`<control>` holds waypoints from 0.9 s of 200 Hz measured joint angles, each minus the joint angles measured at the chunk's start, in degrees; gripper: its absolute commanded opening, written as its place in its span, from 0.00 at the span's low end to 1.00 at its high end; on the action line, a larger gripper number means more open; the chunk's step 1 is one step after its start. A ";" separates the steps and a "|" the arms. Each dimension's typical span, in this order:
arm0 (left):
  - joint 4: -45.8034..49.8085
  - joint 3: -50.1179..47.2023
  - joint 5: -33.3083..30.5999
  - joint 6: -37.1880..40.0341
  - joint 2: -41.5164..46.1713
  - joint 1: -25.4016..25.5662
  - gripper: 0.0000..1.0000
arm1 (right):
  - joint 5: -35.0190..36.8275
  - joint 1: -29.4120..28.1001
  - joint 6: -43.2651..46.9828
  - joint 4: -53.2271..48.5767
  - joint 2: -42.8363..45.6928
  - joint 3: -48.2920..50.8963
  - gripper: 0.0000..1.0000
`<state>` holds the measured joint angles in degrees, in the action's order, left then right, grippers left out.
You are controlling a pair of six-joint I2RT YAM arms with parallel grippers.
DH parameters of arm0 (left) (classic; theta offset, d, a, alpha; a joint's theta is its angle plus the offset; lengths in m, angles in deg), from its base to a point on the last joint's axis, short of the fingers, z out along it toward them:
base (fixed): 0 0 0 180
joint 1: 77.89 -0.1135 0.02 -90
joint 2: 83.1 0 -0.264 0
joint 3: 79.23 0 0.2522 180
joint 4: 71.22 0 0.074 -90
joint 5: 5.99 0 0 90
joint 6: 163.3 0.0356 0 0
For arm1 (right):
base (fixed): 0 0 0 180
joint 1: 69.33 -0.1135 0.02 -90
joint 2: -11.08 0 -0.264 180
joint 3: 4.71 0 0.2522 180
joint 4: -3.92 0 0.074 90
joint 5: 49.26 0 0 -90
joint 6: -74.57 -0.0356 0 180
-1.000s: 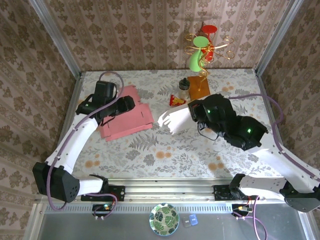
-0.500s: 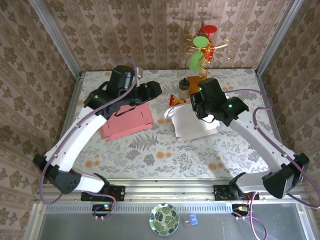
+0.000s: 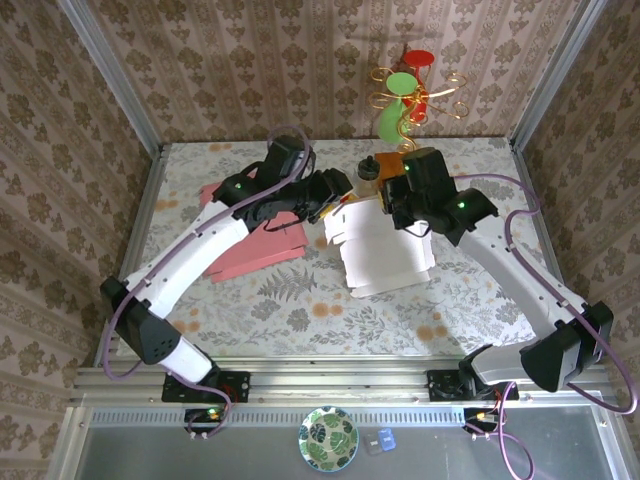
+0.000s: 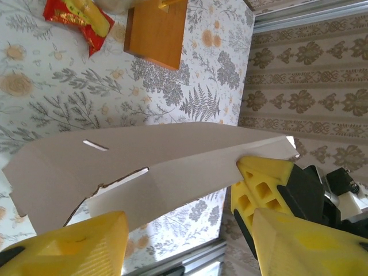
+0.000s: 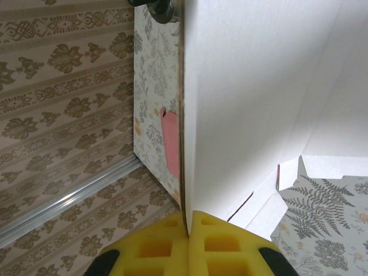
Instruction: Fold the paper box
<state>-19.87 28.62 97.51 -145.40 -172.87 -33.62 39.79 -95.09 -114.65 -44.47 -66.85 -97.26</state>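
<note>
The paper box (image 3: pixel 385 250) is an unfolded card sheet, white face up, held above the table right of centre. My right gripper (image 3: pixel 397 207) is shut on its far edge; in the right wrist view the yellow fingertips (image 5: pixel 188 221) pinch the thin edge of the box (image 5: pixel 259 98). My left gripper (image 3: pixel 335 197) has reached across to the sheet's left corner and stands open. In the left wrist view its jaws (image 4: pixel 190 247) are spread below the box (image 4: pixel 155 167), with nothing between them. The right gripper's yellow fingers (image 4: pixel 261 184) clamp the sheet's corner there.
A pink card sheet (image 3: pixel 250 245) with flaps lies flat on the table at the left. An orange wooden block (image 4: pixel 156 31) and a red snack packet (image 4: pixel 77 20) lie behind the box. A small dark bottle (image 3: pixel 368 170) and a wire ornament stand (image 3: pixel 405 100) stand at the back.
My left arm has swung right from over the pink sheet to the white sheet's left corner. My right arm has stretched out, carrying the box back and down, now held flatter.
</note>
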 measured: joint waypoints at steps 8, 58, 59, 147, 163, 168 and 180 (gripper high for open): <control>-0.09 0.00 0.26 -0.46 -0.33 0.02 0.59 | -0.22 0.13 0.00 0.37 0.00 0.02 0.00; -0.87 0.00 1.79 -2.56 -2.25 0.00 0.55 | -1.09 0.44 -0.02 1.86 -0.22 0.20 0.00; -0.90 0.00 1.81 -2.56 -2.27 0.00 0.55 | -1.09 0.44 -0.02 1.86 -0.24 0.20 0.00; -2.99 -1.75 4.74 -1.81 -2.40 -2.40 0.64 | -1.49 0.44 0.00 3.65 0.37 6.29 0.00; -3.17 -4.68 6.01 -1.33 1.05 -5.14 0.65 | -1.53 0.44 -0.02 3.63 1.27 8.17 0.00; -3.19 -5.77 6.34 -1.16 2.34 -6.19 0.64 | -1.62 0.44 -0.02 3.67 1.55 8.66 0.00; -2.93 -8.39 6.95 -0.63 5.95 -9.05 0.62 | -1.75 0.44 -0.02 3.67 2.25 9.77 0.00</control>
<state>-22.80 20.22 104.46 -146.03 -166.93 -42.67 38.04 -94.65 -114.67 -40.80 -64.60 -87.49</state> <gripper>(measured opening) 0.638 0.065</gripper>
